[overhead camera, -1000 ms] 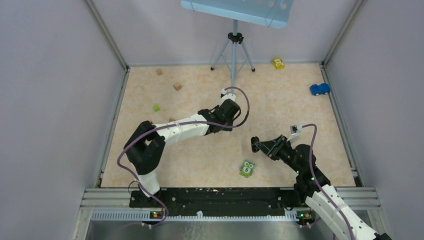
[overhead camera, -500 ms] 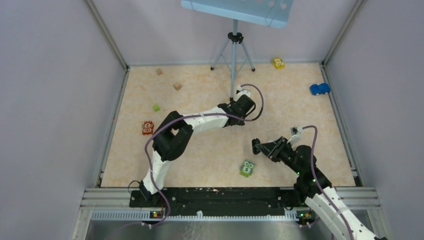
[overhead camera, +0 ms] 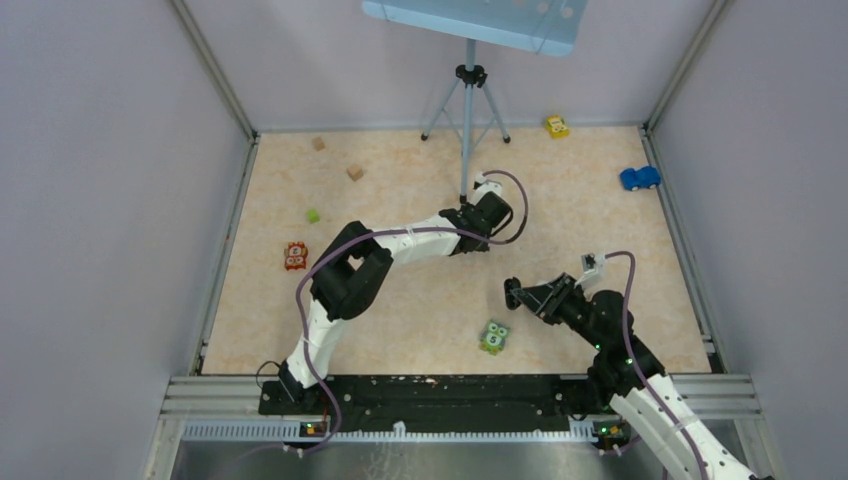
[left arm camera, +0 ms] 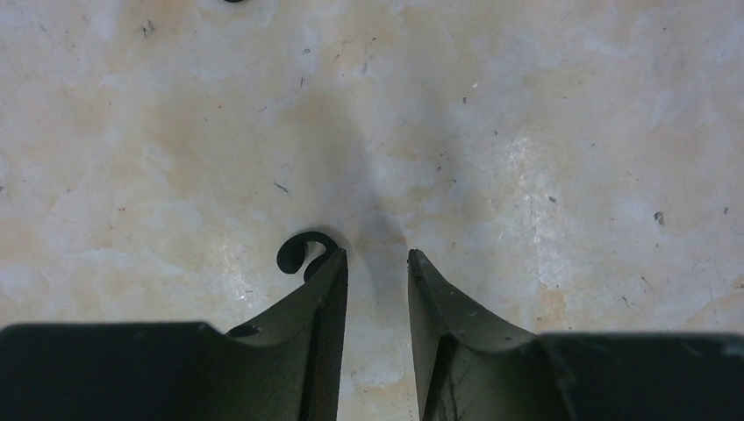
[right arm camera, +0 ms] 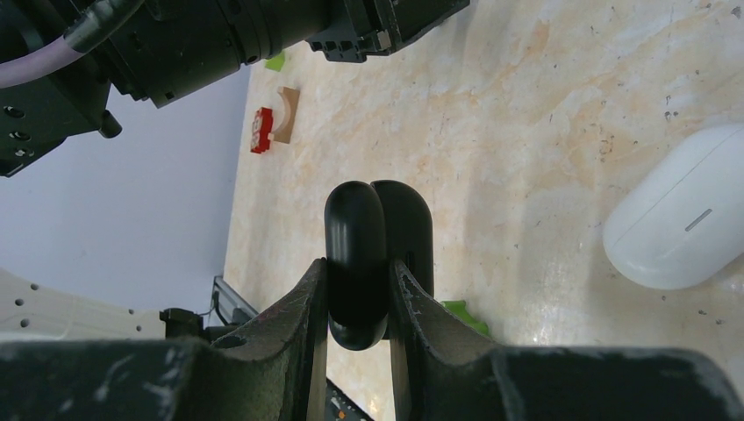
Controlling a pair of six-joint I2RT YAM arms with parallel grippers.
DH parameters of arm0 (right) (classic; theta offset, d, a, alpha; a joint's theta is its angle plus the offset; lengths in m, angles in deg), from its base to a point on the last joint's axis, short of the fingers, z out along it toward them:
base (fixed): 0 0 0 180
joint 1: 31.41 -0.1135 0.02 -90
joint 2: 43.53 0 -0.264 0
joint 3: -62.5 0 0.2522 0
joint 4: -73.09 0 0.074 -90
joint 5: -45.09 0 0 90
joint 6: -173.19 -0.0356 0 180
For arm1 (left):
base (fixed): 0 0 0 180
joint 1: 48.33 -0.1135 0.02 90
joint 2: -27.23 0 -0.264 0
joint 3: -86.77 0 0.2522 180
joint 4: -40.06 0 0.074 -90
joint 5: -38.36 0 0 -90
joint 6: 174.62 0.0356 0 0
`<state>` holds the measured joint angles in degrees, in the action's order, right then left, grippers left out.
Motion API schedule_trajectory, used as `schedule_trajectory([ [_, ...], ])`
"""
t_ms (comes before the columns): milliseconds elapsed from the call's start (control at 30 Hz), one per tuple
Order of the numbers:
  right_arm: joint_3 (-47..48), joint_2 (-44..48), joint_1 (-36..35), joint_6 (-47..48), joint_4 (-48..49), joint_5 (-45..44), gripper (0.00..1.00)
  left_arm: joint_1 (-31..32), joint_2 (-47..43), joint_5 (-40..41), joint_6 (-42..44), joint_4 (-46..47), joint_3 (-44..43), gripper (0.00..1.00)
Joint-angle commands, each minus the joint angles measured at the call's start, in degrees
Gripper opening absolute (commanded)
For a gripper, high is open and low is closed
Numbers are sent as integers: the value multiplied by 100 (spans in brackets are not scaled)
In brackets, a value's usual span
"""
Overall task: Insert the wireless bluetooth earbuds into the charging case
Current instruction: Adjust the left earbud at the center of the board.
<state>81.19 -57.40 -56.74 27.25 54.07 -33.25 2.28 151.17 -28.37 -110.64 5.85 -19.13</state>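
We show the right fingers [right arm camera: 303, 316] clamped on the black charging case [right arm camera: 377, 237], with the white case [right arm camera: 680, 210] lying on the worktop [right arm camera: 526, 132] nearby. The left fingers [left arm camera: 329, 298] stand slightly parted and empty, one tip touching a small black curled piece [left arm camera: 298, 250], probably an earbud. We judge that the pickup step is in hand, and that the next move calls for centring the gap over it.

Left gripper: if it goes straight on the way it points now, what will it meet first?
Probably the bare table; the left gripper points down at it, jaws open. A small black curled piece lies at one fingertip and may touch first.
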Motion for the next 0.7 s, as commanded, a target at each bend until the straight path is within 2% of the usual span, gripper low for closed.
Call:
schedule_trajectory([
  [0,275,45,23,61,126,-27,6,-7,-233,112,97,283,-45,37],
  [467,280,53,31,73,69,-15,6,-56,-11,304,-57,77,-154,37],
  [667,230,69,34,33,135,-24,6,-60,-253,253,-232,22,347,37],
])
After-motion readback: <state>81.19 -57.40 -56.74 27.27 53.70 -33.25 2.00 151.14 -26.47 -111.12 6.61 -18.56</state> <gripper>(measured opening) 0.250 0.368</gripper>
